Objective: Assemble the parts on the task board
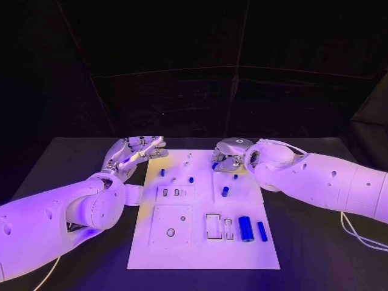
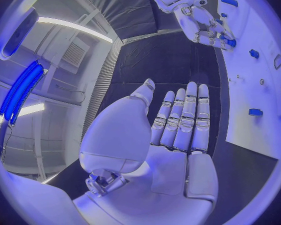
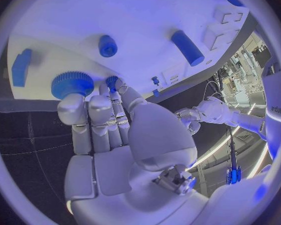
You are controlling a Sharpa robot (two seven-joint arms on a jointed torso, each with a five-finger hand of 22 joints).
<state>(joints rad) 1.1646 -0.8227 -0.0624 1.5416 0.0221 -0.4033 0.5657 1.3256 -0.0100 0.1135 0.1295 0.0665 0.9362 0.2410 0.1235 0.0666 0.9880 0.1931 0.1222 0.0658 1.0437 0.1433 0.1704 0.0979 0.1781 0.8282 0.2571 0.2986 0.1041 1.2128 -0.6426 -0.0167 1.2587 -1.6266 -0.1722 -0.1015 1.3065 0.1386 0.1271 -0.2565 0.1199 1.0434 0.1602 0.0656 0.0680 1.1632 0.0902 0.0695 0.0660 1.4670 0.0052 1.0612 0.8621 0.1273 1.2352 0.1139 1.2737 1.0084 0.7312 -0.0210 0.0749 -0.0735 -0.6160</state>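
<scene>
Right robot hand works at the task board's far edge, fingertips touching a small blue part beside a ridged blue knob; likely picking it up, whether it grips I cannot tell. Next: close on the small blue part and lift it away. Left robot hand open, empty, off the board over the surface. Loose blue cylinders lie near the front, no obstruction.

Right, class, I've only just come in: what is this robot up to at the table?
It is assembling small blue parts on the white task board. The right hand is at the board's far end, its fingers at a small blue part beside a ribbed blue knob; whether it grips that part is unclear. The left hand hovers flat and open by the board's far left corner. Two blue cylinders lie loose near the board's near end.
</scene>
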